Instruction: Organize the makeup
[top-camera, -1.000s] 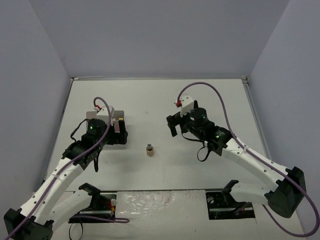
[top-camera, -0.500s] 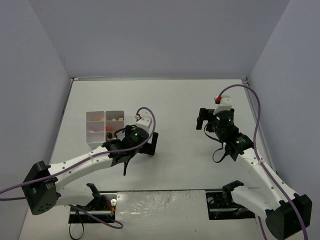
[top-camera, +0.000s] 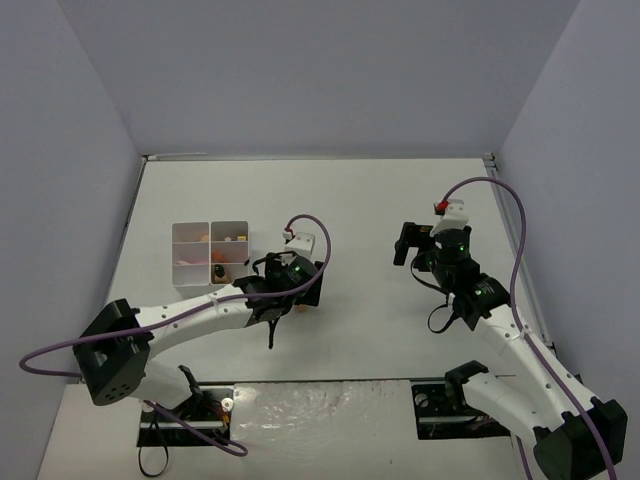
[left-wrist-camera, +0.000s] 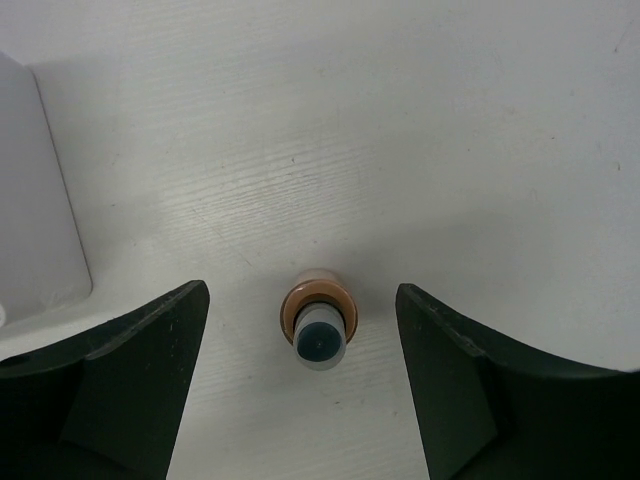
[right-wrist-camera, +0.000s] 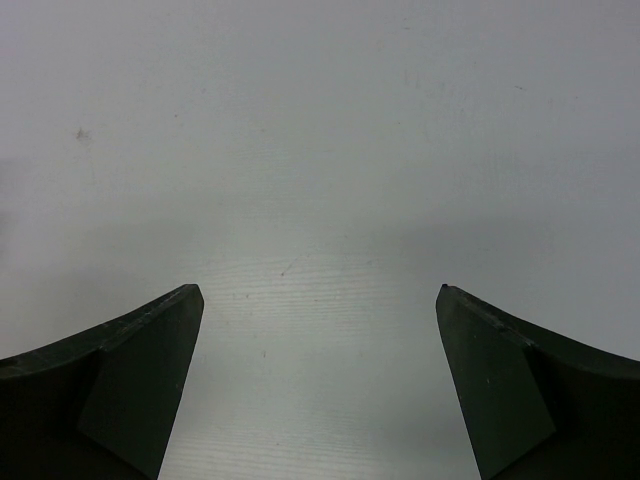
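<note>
Organizer (top-camera: 189, 236) holds small peach and red cosmetics (top-camera: 214, 258).

Overhead camera looks down; wrist cameras sit close above the table (top-camera: 350, 200).

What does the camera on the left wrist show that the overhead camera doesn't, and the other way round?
Left wrist only: the whole of a tan bottle with a dark cap, standing upright between the open fingers of the left gripper, which do not touch it. From overhead, that gripper covers most of the bottle.

Top only: the right gripper over bare table, and the compartments of the white organizer with a few small items inside.

Both: the table, the left gripper and the organizer, though the wrist view catches only its corner.
</note>
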